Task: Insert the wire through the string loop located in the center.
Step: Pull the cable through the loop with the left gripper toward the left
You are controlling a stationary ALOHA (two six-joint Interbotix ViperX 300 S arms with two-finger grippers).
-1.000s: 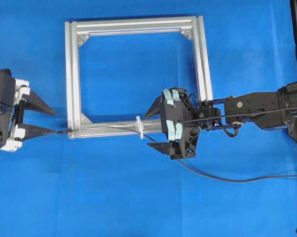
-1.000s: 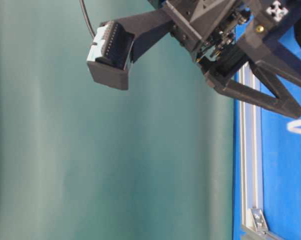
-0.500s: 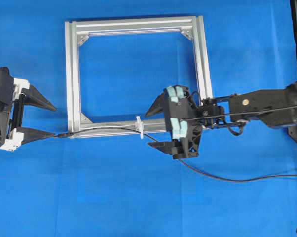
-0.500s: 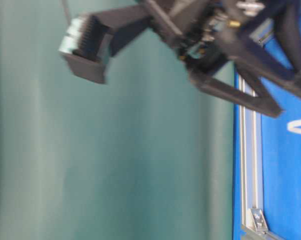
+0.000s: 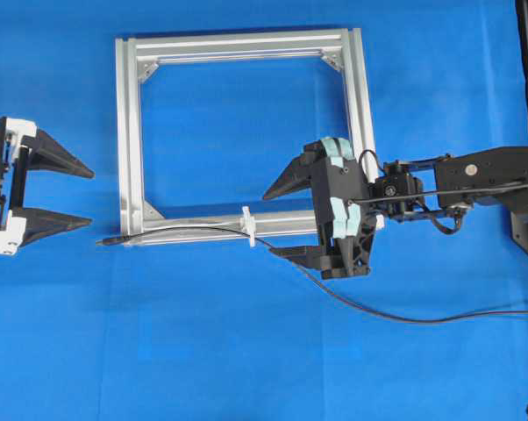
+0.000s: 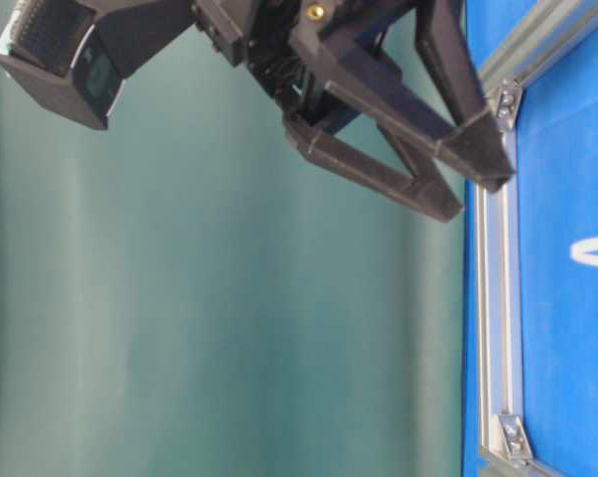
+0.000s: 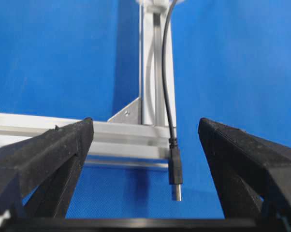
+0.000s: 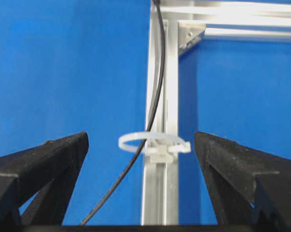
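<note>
The wire (image 5: pixel 194 230) already runs through the string loop (image 5: pixel 247 226) at the middle of the near rail of the aluminium frame (image 5: pixel 129 132), and its plug tip (image 7: pixel 175 170) lies on the blue desk (image 5: pixel 246 351) just past the frame's near left corner. Neither pincer holds it: the left pincer (image 5: pixel 75 193) stands wide apart beside the plug, and the right pincer (image 5: pixel 281 221) is spread apart to the right of the loop, its near finger close to the wire.

The main risk, as I judge it, is the cable sliding back out. It is thin, smooth and springy, with a long slack curve trailing off to the right, so any drag from that finger could pull the plug toward the loop. The loop is a slim white plastic tie, upright and easily bent. The frame's grooved silver rails are hard and rigid; the desk cover looks matte and soft.
</note>
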